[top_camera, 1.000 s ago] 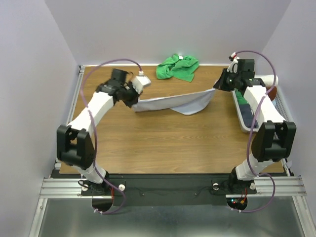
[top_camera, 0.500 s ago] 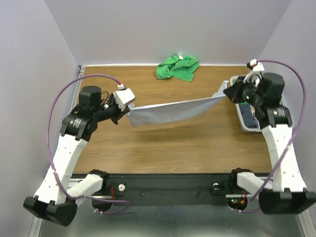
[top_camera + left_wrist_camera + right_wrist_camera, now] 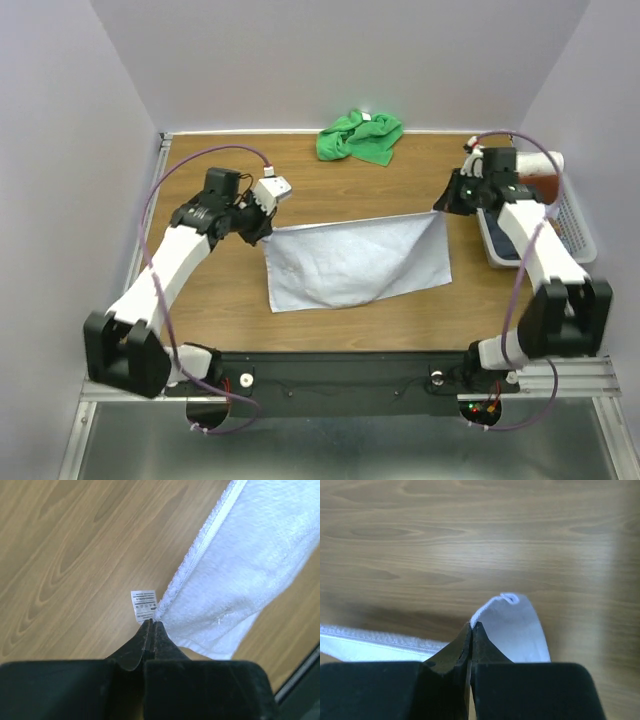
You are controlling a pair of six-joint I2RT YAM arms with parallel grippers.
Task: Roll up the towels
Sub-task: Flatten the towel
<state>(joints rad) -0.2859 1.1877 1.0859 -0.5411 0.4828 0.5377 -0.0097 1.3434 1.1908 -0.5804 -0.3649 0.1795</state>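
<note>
The pale bluish-white towel (image 3: 355,262) hangs spread between both arms over the middle of the table, its lower part lying on the wood. My left gripper (image 3: 262,228) is shut on its far left corner, right beside the small label (image 3: 143,605). My right gripper (image 3: 441,205) is shut on the far right corner (image 3: 507,622). In the left wrist view the towel's hem (image 3: 235,570) runs up and to the right from my left gripper (image 3: 151,623). In the right wrist view my right gripper (image 3: 471,625) pinches the towel edge. The green towel (image 3: 360,136) lies crumpled at the table's far edge.
A wire basket (image 3: 578,215) stands at the right edge of the table and holds dark folded cloth and a brown rolled towel (image 3: 541,180). Walls close in on both sides and the back.
Both arms have come a little toward the near side with the pale towel; it went from a taut hanging strip to a sheet spread out over the table.
</note>
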